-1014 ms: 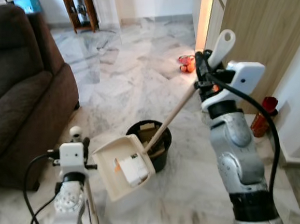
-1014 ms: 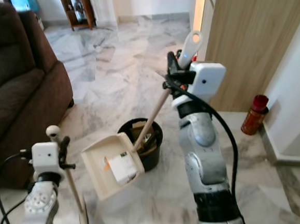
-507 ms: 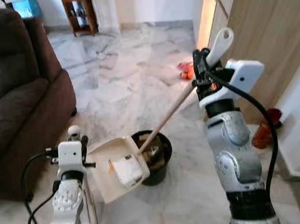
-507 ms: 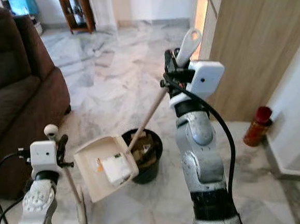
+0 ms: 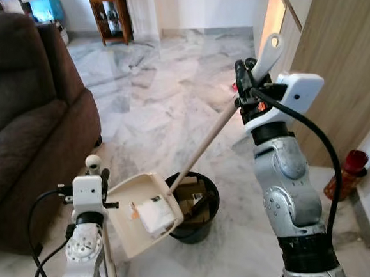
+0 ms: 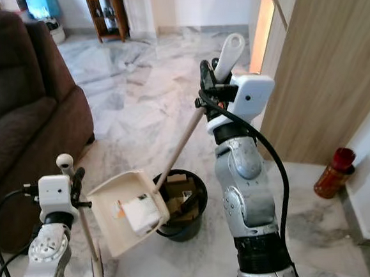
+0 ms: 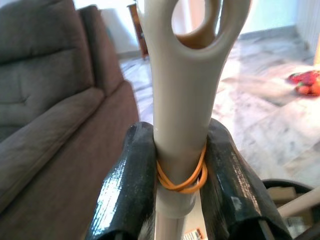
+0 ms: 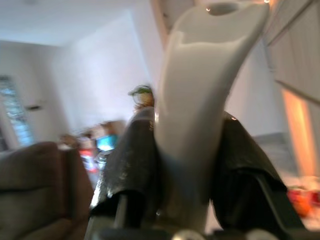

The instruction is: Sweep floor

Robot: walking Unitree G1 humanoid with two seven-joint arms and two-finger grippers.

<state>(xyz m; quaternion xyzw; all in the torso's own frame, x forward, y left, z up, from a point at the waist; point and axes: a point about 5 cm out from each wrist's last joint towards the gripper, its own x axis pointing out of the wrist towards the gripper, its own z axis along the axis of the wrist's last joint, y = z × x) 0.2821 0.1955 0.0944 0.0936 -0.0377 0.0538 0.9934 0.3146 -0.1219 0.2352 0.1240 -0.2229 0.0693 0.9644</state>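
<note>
My broom (image 5: 110,273) runs off the picture's lower edge, its head unseen. The black bin (image 5: 200,208) sits half behind my tilted dustpan (image 5: 139,212). Through my right wrist camera the room is too blurred to read.

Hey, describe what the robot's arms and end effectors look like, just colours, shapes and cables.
Both arms are jointed silver metal with white boxy wrist housings and looping black cables. The left end effector and right end effector each have two long, glossy black fingers.
</note>
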